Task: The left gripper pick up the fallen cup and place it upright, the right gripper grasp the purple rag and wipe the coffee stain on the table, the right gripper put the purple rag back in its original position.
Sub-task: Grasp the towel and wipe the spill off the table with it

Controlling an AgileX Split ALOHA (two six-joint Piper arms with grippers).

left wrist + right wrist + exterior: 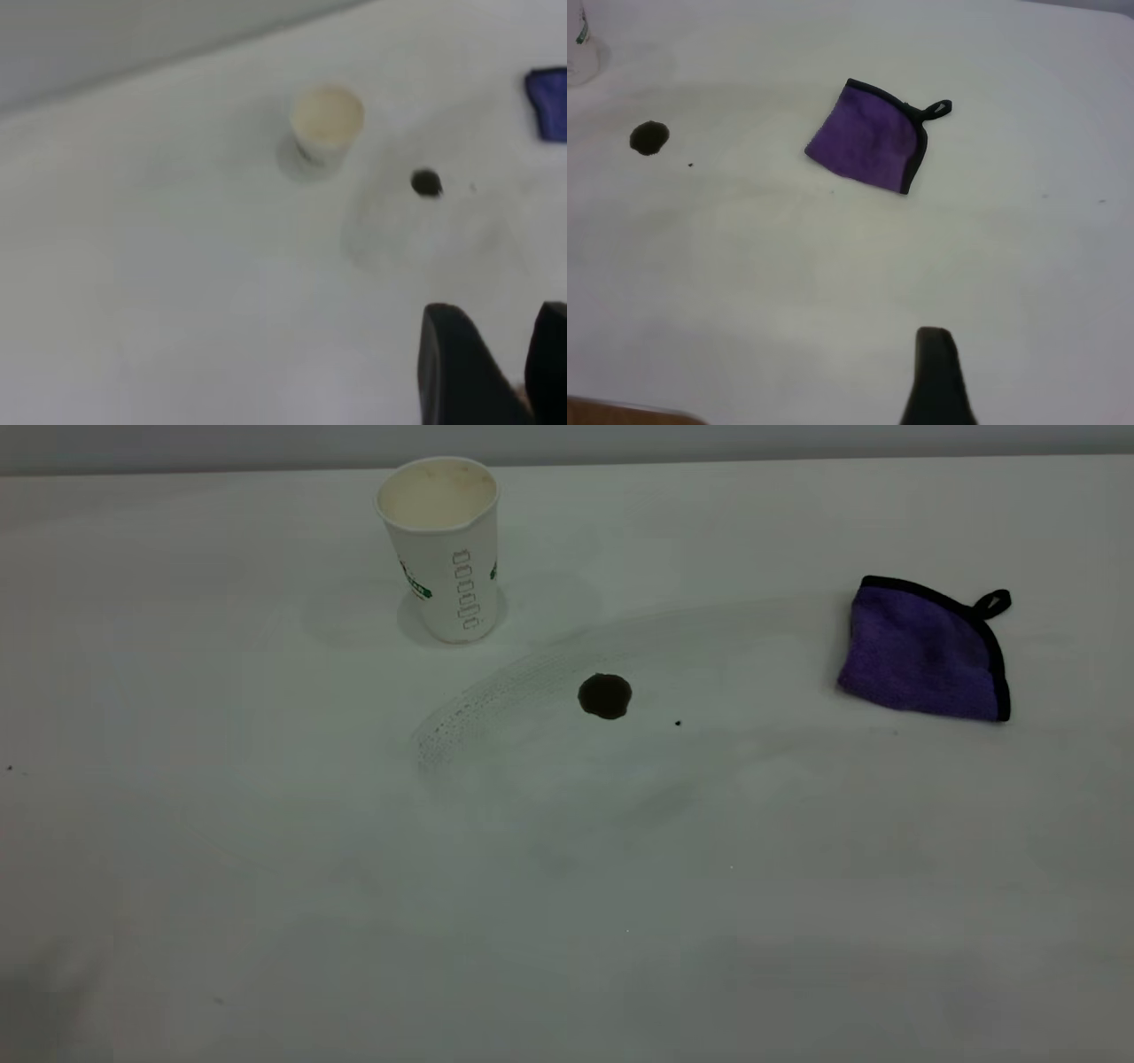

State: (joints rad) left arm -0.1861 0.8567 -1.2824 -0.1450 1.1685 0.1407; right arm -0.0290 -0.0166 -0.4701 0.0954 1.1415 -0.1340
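Purple rag (921,651) lies folded at the far right of the counter (266,868), well apart from the coffee stain (605,695), which sits near the middle with a tiny speck just to its right. The cup (443,545) already stands upright at the far left-centre, so the wiping step looks to be next.

The rag looks soft, light and limp; I would judge it will sag and unfold if lifted by one edge. Pinching down through the thick folded middle seems safer than taking the small black loop at its far right corner.

The left hand (496,372) hangs above the counter, its fingers (456,367) partly closed. Of the right hand (939,376) only one dark prong shows; I cannot tell its opening.
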